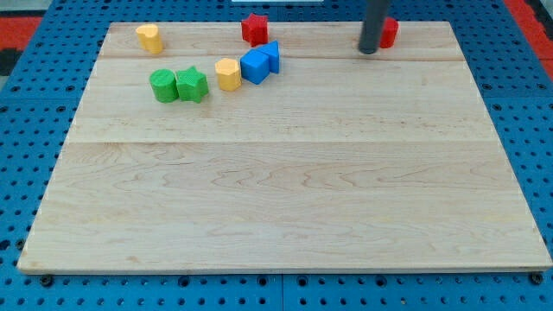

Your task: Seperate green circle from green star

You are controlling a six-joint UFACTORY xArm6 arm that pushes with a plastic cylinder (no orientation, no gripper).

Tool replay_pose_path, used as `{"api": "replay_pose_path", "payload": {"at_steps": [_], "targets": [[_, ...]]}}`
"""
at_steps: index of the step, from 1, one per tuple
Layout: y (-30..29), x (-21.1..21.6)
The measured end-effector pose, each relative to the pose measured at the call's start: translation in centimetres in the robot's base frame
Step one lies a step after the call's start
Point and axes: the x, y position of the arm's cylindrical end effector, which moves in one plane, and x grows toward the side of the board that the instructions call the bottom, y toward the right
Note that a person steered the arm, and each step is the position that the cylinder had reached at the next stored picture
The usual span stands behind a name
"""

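Note:
The green circle (pixel 162 85) lies on the wooden board at the upper left, touching the green star (pixel 193 84) on its right side. My tip (pixel 369 50) stands at the view's top right, far to the right of both green blocks and right beside a red block (pixel 388 32) that it partly hides.
A yellow block (pixel 228 74) lies just right of the green star, with a blue cube (pixel 256 66) and a blue triangle (pixel 272 55) beside it. A red star (pixel 254 28) and a yellow block (pixel 149 38) sit near the board's top edge (pixel 285 23).

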Motion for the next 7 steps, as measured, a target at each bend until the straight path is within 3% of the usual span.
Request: {"api": "replay_pose_path", "payload": {"at_steps": [2, 3, 4, 5, 7], "targets": [[-14.1, -0.1], [-14.9, -1.2], [-20.0, -1.2], [-24.4, 0.5], [-26.0, 5.2]]}}
